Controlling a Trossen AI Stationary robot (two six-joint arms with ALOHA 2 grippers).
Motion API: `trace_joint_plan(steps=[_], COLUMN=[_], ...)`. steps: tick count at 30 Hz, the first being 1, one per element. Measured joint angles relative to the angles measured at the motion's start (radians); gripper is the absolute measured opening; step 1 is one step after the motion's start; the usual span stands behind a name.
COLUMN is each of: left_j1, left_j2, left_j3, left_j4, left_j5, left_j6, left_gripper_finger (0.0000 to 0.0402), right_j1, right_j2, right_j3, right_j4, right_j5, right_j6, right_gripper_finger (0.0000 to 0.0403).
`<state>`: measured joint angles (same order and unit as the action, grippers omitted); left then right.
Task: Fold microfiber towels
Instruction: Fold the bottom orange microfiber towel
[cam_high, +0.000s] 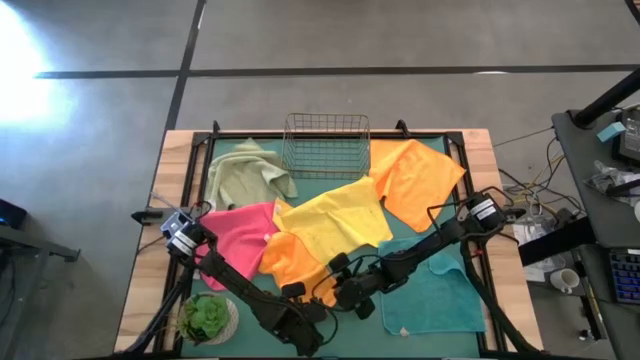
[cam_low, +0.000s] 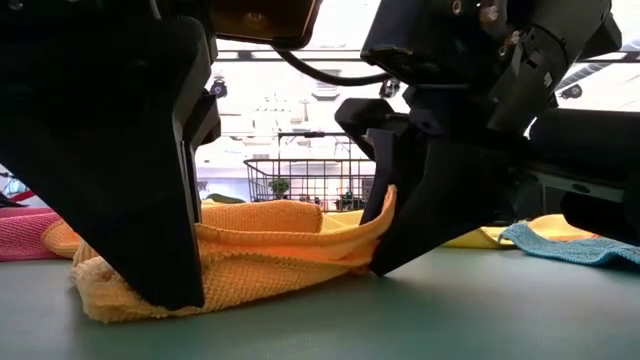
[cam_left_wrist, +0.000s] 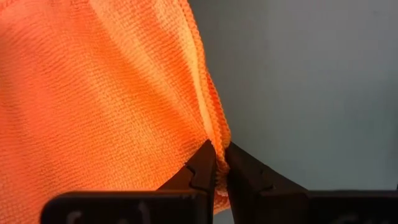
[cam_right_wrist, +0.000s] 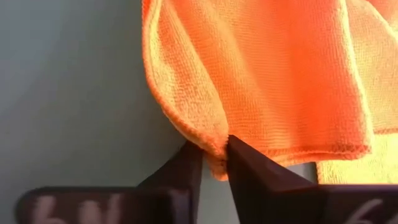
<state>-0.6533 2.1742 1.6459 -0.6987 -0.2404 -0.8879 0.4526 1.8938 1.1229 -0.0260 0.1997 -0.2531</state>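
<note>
We go from the left side of the worktop to the right. Near the left front corner sits a small green plant. Behind it, by the back left corner, lies the pale green towel, and next to that the pink towel.

Our left pincer is closed tight on the edge of the orange towel, which lies near the middle of the front edge. Our right pincer is pinching the same towel at another spot on its edge, with a bit of cloth between its tips.

We think this towel is light, soft and floppy. It will sag and bunch up, so the best places to hold it are its corners and edges, as we do now.

The yellow towel lies partly under the orange one, so it may get dragged along. Behind it is the wire basket at the back edge. Then come the second orange towel and the teal towel near the right front corner.
</note>
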Motion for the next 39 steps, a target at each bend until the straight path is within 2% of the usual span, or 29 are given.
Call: trace_joint_plan(steps=[3,6,11,19,29,39], left_j1=[0.0,0.002,0.002,0.0,-0.002,-0.023], left_j2=[0.0,0.0,-0.005,-0.08,-0.13,-0.125], left_j3=[0.0,0.008,0.046,0.142,0.193,0.222], left_j4=[-0.001,-0.001,-0.001,-0.001,0.003,0.111], left_j5=[0.006,0.032,0.102,0.204,0.254,0.274], left_j6=[-0.02,-0.031,-0.058,-0.088,-0.306,-0.412], left_gripper_finger=[0.0013,0.0013,0.0013,0.0013,0.0013,0.0012], right_j1=[0.0,0.003,0.018,0.057,0.098,0.117], right_j2=[-0.003,-0.014,-0.053,-0.072,-0.07,-0.072], right_j3=[0.0,0.001,0.056,0.243,0.361,0.472], right_j4=[-0.007,-0.032,-0.156,-0.408,-0.582,-0.703], right_j5=[-0.015,-0.048,-0.104,-0.149,-0.152,-0.14], right_j6=[0.018,0.042,0.091,0.204,0.351,0.418], right_gripper_finger=[0.0018,0.0011,0.0009,0.0009,0.0009,0.0009])
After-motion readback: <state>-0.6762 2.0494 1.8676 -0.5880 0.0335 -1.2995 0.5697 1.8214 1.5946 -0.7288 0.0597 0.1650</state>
